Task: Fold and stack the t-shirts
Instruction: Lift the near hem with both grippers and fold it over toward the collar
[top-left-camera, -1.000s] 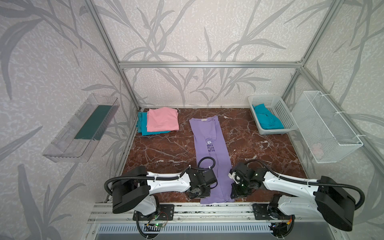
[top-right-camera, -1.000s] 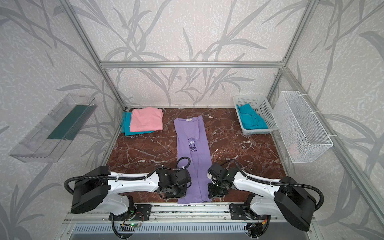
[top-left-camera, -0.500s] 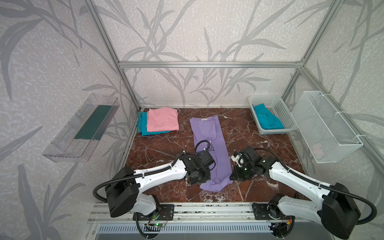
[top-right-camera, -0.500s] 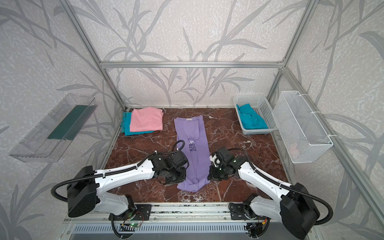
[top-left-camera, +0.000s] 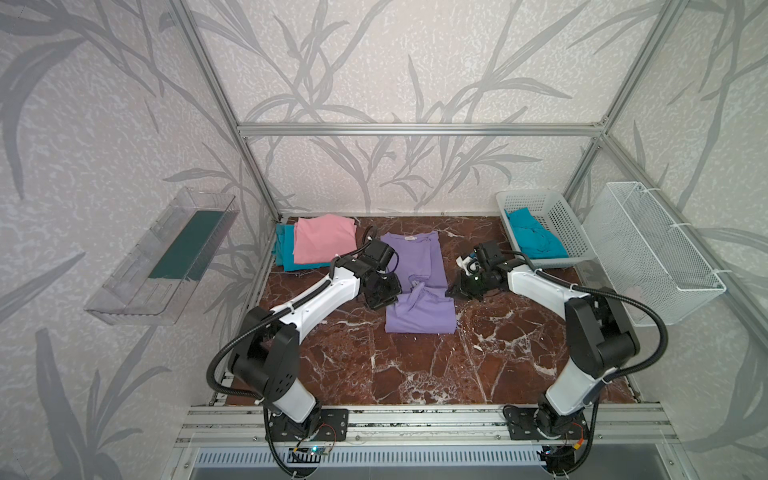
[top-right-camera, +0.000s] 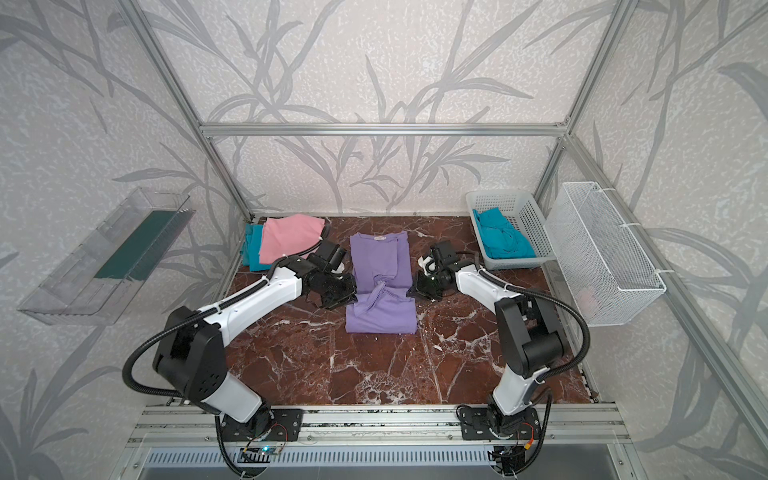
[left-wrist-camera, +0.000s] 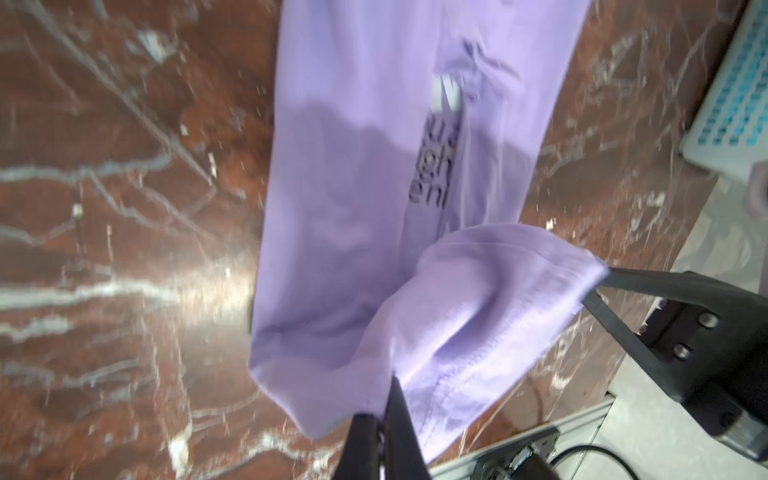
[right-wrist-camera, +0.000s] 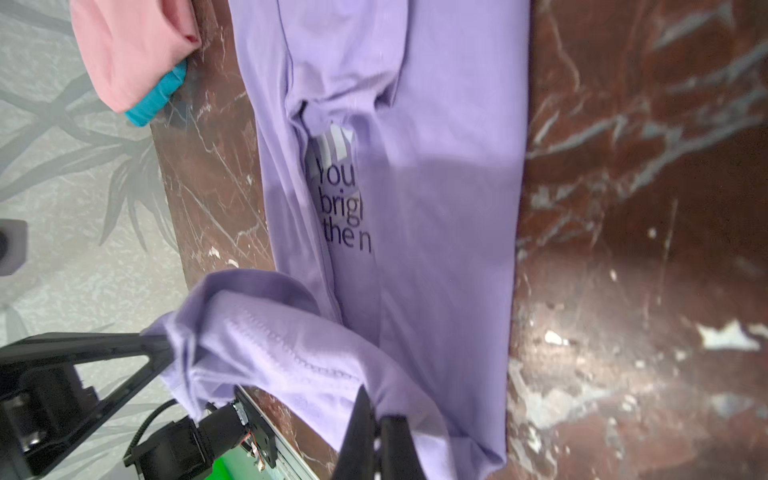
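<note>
Now we hold the soft lavender cotton t-shirt (top-left-camera: 419, 318) by its hem corners, our left gripper (top-left-camera: 397, 288) clamped on one, our right gripper (top-left-camera: 451, 292) clamped on the other, hem doubled over the shirt's middle, at the centre of the red-brown marble tabletop (top-left-camera: 415, 374)

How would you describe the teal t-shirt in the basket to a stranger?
Find the white perforated basket at the table's far right corner. The teal t-shirt lies crumpled inside it, unlike the other teal one, folded under the pink t-shirt.

The marble table (top-left-camera: 415, 374) carries a lavender tee (top-left-camera: 419, 318), a basket (top-left-camera: 559, 216) and a teal tee (top-left-camera: 284, 249) (pink tee (top-left-camera: 324, 239) atop).
</note>
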